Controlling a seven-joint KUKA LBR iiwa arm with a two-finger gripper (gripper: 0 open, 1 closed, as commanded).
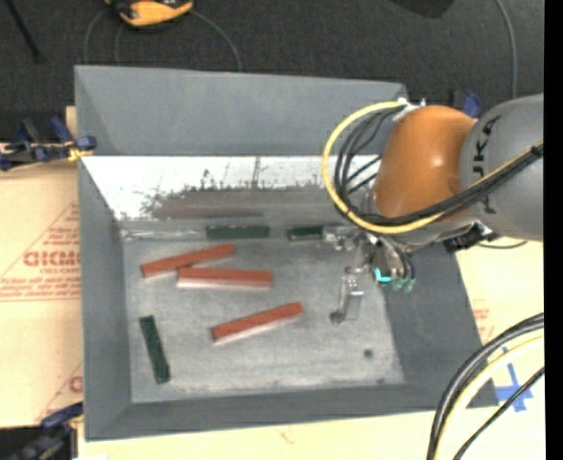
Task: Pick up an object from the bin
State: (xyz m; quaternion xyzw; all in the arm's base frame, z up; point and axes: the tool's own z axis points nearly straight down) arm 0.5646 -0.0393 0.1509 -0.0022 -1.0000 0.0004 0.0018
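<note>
Broadly, the grey metal bin (104,286) takes up most of the camera view, its sloped walls running down to a scuffed flat floor. Next in bulk is the arm (511,161), which reaches in from the view's right with an orange cover (420,161) over its wrist and looped cables (334,175) running round it.

Below the cover, the gripper (346,307) points down toward the right part of the floor. Whether it is wide or narrow cannot be told, and I cannot tell if it touches the floor.

Closest to it lies the nearest red bar (257,322), a long flat stick set at a slight slant. Its right end lies near the gripper, on the gripper's view-left side, apart from it.

Further out on that same side, and a little toward the back wall, lies the middle red bar (225,278), with the far red bar (187,260) just beyond it. Those two are close together at one end.

Toward the back wall from the gripper lies the back green bar (238,230), and the short green piece (305,232) is in line with it, nearer the gripper. Well apart from the gripper, at the front corner on the view's left, lies the corner green bar (153,349).

Smallest of all, a dark speck (367,355) sits on the floor near the gripper, toward the front wall.
</note>
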